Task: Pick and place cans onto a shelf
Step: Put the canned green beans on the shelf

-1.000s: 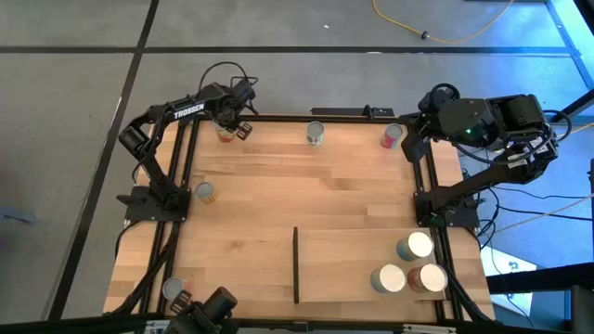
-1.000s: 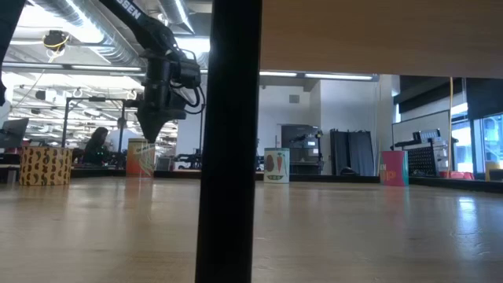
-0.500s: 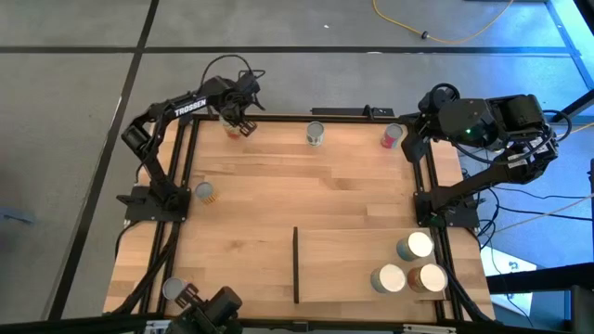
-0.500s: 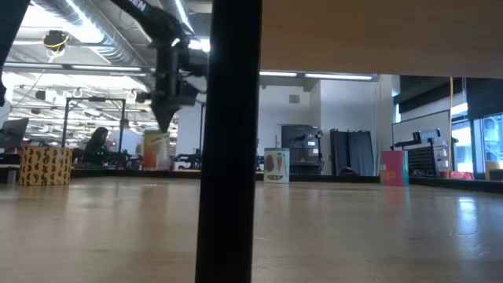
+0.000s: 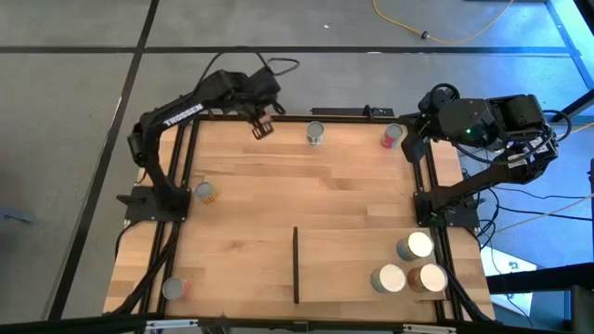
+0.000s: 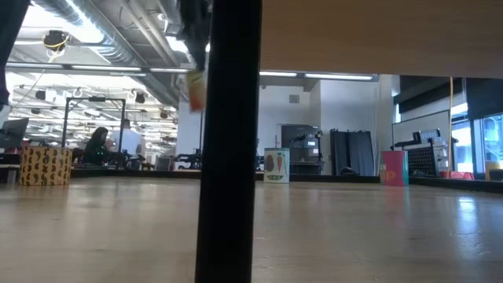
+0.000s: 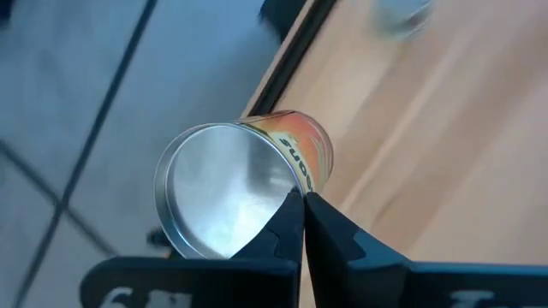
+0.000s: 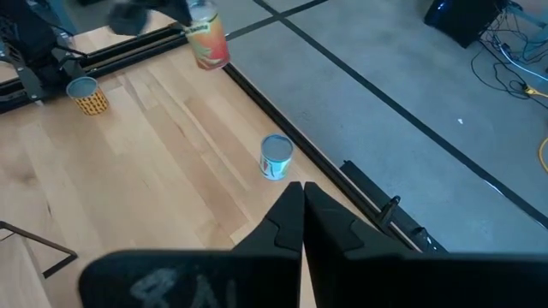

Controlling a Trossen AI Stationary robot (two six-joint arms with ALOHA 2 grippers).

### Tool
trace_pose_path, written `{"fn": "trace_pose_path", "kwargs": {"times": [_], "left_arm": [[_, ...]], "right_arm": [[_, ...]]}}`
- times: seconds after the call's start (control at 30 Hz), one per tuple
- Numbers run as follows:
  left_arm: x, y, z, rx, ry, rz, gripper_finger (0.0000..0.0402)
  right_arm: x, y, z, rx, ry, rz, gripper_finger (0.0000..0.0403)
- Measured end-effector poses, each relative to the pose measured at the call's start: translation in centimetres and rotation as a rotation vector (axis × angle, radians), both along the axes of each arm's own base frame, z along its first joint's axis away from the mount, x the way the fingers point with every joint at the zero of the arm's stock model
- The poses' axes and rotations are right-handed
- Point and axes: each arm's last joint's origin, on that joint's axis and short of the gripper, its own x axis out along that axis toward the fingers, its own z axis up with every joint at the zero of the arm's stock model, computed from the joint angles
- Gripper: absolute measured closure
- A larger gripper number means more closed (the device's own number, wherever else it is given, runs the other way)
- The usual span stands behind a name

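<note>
Already your left gripper (image 5: 261, 122) had its fingers pinched on the rim of the small orange-labelled tin can (image 7: 244, 184), lifted over the table's far-left edge, with the pale-wood shelf (image 5: 362, 269) diagonally opposite, near-right.

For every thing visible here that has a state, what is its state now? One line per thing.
Left gripper: shut on the orange-labelled can, at the table's far edge.
Orange-labelled can with silver top: held, lifted off the table.
Right gripper: shut, empty, waiting at the far right corner.
Green-labelled can: upright at the far edge.
Pink can: upright at the far edge.
Three cans on the pale-wood shelf: upright, close together.
</note>
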Motion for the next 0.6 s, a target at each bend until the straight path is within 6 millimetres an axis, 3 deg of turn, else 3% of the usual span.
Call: {"fn": "trace_pose_path", "kwargs": {"times": [0.23,0.6], "left_arm": [[2.1,-6.9,4.3,0.059,-0.148,-0.235,0.0401],[5.6,-16.0,6.0,0.08,-0.387,-0.611,0.0401]], "right_arm": [[0.0,0.1,-0.1,0.02,0.017,0.053,0.0397],[0.1,0.2,-0.1,0.012,0.045,0.11,0.0397]]}}
